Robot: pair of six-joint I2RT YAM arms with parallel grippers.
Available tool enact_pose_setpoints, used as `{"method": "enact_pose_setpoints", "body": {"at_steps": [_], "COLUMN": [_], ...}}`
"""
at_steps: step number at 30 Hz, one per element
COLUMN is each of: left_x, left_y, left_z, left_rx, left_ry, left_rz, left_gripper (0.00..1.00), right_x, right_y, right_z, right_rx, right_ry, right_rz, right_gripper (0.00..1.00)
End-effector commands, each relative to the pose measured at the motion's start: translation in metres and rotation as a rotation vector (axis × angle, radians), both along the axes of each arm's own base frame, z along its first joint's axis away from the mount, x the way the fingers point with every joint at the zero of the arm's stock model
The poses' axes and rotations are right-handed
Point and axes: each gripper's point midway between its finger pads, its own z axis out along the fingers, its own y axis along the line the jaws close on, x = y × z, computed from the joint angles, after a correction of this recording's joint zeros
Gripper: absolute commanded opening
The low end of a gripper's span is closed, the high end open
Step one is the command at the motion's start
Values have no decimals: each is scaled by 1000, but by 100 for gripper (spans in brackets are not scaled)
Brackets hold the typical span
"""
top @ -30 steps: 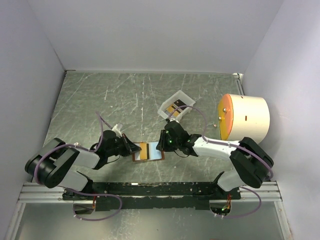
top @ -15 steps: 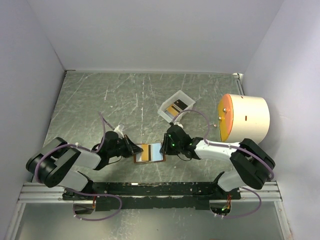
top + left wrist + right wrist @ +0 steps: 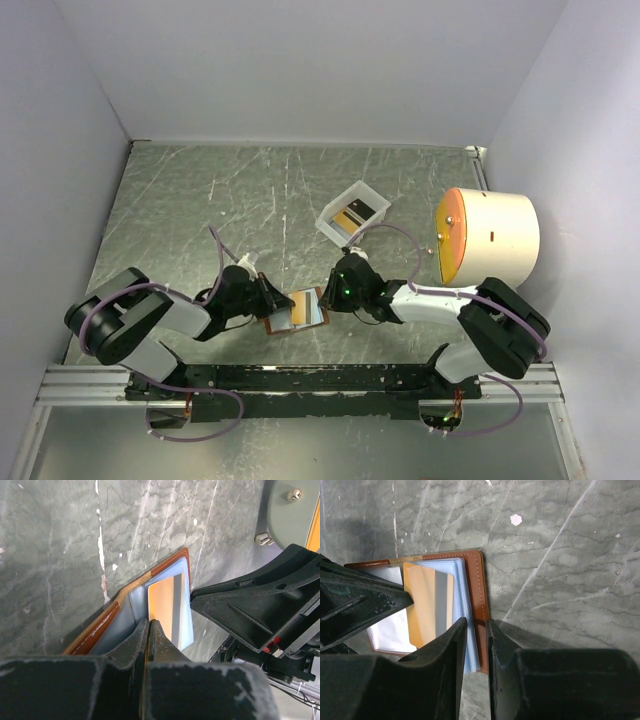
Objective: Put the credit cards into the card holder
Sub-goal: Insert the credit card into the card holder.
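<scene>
The card holder lies open on the table between my grippers, a brown cover with clear pockets. My left gripper is shut on an orange credit card with a grey stripe; the card lies partly over the clear pockets, also in the right wrist view. My right gripper is nearly closed with a narrow gap, its tips over the holder's right edge, holding nothing that I can see. More credit cards lie in the white tray.
A cream cylinder with an orange face stands at the right. White walls close the table at back and sides. The two grippers face each other, very close across the holder.
The left gripper has pushed the card further right over the holder. The holder has turned a little and shifted. The right gripper has come down slightly onto its right edge.
</scene>
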Motion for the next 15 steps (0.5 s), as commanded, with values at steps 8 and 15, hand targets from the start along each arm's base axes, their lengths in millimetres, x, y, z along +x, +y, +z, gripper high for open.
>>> {"method": "enact_pose_setpoints", "body": {"at_steps": [8, 15], "left_x": [6, 8], "left_y": [-3, 11], "left_z": [10, 24], "left_rx": [39, 107], "left_ry": [-9, -20], "left_rz": [54, 91], "left_gripper": [33, 48], "right_x": [-4, -2], "right_y": [-7, -10], "right_z": [0, 8], "right_rx": [-18, -50], "right_ry": [-2, -28], "right_rz": [-39, -17], "right_gripper": [20, 21]}}
